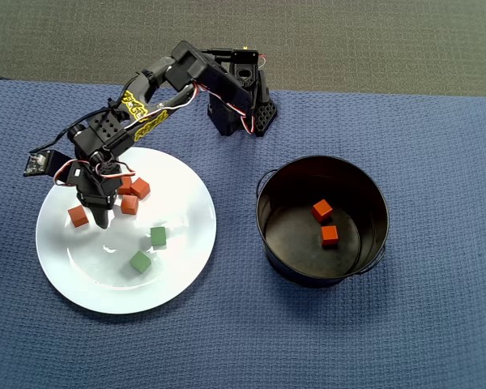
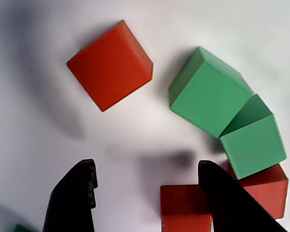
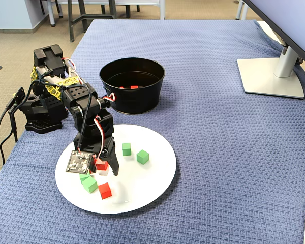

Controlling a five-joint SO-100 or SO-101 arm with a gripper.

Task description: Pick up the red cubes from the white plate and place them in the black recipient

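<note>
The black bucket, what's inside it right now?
In the overhead view the black bucket holds two red cubes on its dark floor. The fixed view shows only red slivers past the rim; nothing else is visible inside.

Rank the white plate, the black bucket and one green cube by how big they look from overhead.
1. White plate, widest.
2. Black bucket, clearly narrower; its rim sits nearer the camera, so the true gap may be bigger.
3. Green cube, tiny.

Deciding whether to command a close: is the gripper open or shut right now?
Open. In the wrist view the gripper has its black fingers spread apart, white plate and a red cube between them and nothing clamped.
</note>
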